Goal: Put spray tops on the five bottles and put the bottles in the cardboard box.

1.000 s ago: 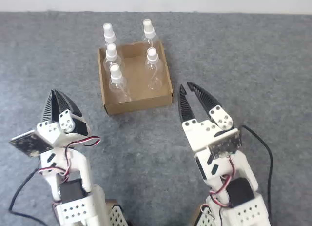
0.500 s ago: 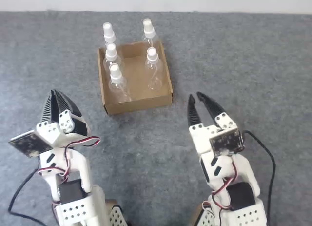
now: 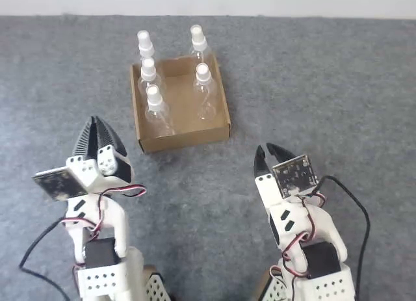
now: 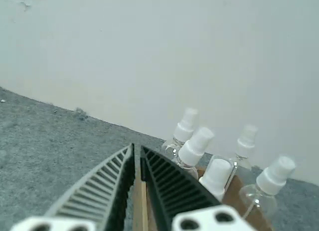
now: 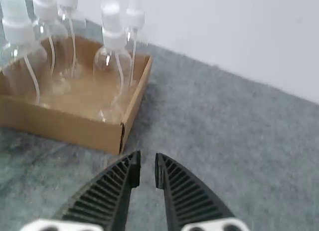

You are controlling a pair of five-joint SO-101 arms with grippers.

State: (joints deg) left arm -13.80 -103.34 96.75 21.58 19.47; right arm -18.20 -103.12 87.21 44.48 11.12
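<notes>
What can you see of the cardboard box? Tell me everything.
The cardboard box is shallow, brown and open-topped, lying flat on the grey carpet ahead of both arms. Five clear bottles with white spray tops stand upright inside. No gripper touches it.

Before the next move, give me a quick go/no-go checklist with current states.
1. Spray tops on all five bottles: ok.
2. All five in the cardboard box: ok. All are inside, the rear-left bottle and rear-right bottle too.
3. Bottles upright: ok.
4. Left pincer empty: ok, shut on nothing.
5. Right pincer empty: ok, slightly open, holding nothing.
6. Pincer open enough to take a bottle: not ok for either.
</notes>
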